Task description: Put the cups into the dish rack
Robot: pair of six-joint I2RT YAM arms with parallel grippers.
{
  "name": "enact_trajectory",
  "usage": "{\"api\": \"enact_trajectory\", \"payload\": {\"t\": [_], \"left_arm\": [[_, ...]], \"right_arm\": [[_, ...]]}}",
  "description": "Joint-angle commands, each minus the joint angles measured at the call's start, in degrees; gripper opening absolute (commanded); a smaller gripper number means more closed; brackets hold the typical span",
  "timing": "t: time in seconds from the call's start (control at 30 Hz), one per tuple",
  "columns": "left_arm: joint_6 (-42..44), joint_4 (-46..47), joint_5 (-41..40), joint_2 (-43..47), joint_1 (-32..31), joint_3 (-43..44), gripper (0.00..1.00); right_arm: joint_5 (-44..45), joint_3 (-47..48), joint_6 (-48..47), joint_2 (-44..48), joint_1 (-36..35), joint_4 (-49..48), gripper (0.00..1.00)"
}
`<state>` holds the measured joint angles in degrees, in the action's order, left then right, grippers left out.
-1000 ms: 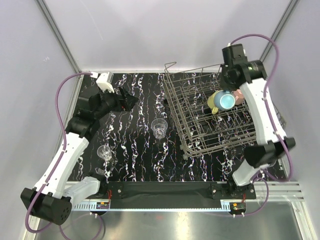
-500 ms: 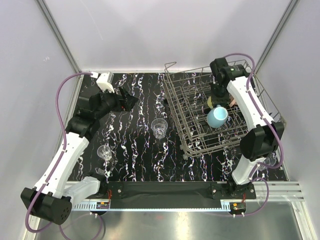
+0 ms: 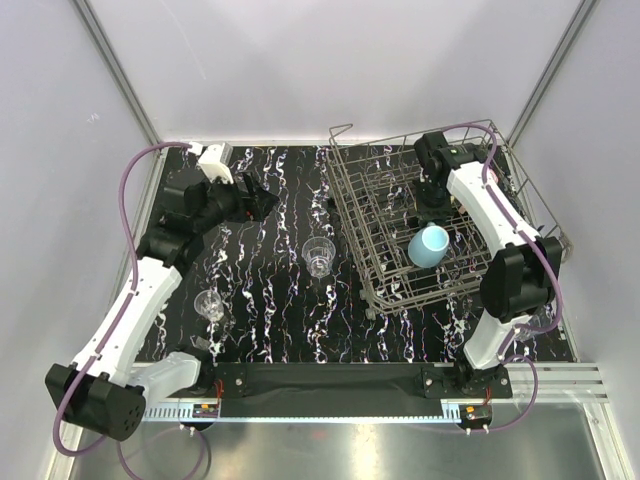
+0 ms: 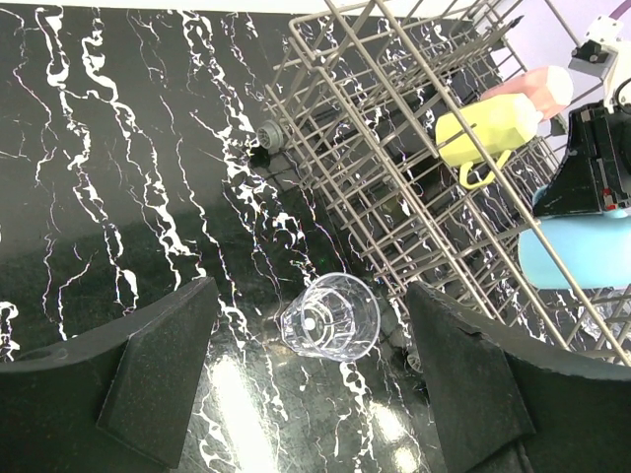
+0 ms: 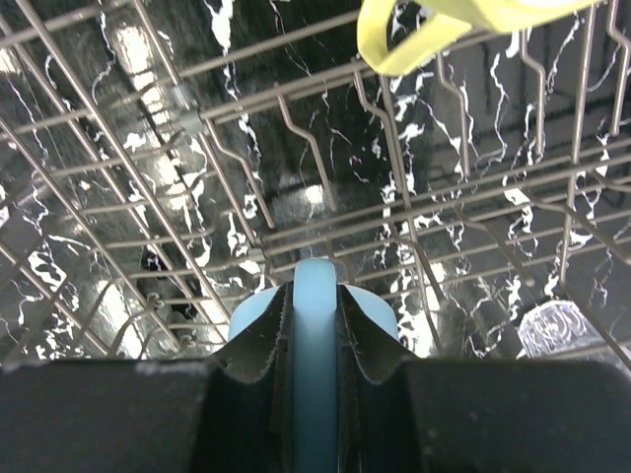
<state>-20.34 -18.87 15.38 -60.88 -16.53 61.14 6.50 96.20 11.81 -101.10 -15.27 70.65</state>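
Note:
The grey wire dish rack (image 3: pixel 390 190) stands at the right of the table. My right gripper (image 3: pixel 431 222) is shut on the handle of the light blue mug (image 3: pixel 428 245) and holds it low inside the rack; the right wrist view shows the jaws (image 5: pixel 315 296) clamped on the blue handle (image 5: pixel 315 340). A pale yellow mug (image 4: pixel 483 133) and a pink mug (image 4: pixel 537 84) lie in the rack behind it. My left gripper (image 3: pixel 262 200) is open and empty, above a clear glass (image 4: pixel 330 317) that also shows in the top view (image 3: pixel 318 256).
A second clear glass (image 3: pixel 210 305) stands at the left of the marbled black table. A third glass (image 3: pixel 540 320) stands in front of the rack's right end, partly behind my right arm. The rack's upright tines (image 5: pixel 296 128) surround the blue mug.
My right gripper has carried the blue mug down and slightly leftward into the rack's middle. My left arm has shifted slightly.

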Motion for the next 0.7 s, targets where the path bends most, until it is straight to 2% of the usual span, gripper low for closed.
{"api": "enact_trajectory", "payload": {"t": [0.0, 0.67], "left_arm": [[1.0, 1.1, 1.2, -0.7, 0.1, 2.7, 0.84], [0.1, 1.4, 4.0, -3.5, 0.1, 2.7, 0.84]], "right_arm": [[-0.4, -0.2, 0.0, 0.4, 0.1, -2.7, 0.0], [-1.6, -8.2, 0.9, -5.0, 0.2, -9.8, 0.0]]}}
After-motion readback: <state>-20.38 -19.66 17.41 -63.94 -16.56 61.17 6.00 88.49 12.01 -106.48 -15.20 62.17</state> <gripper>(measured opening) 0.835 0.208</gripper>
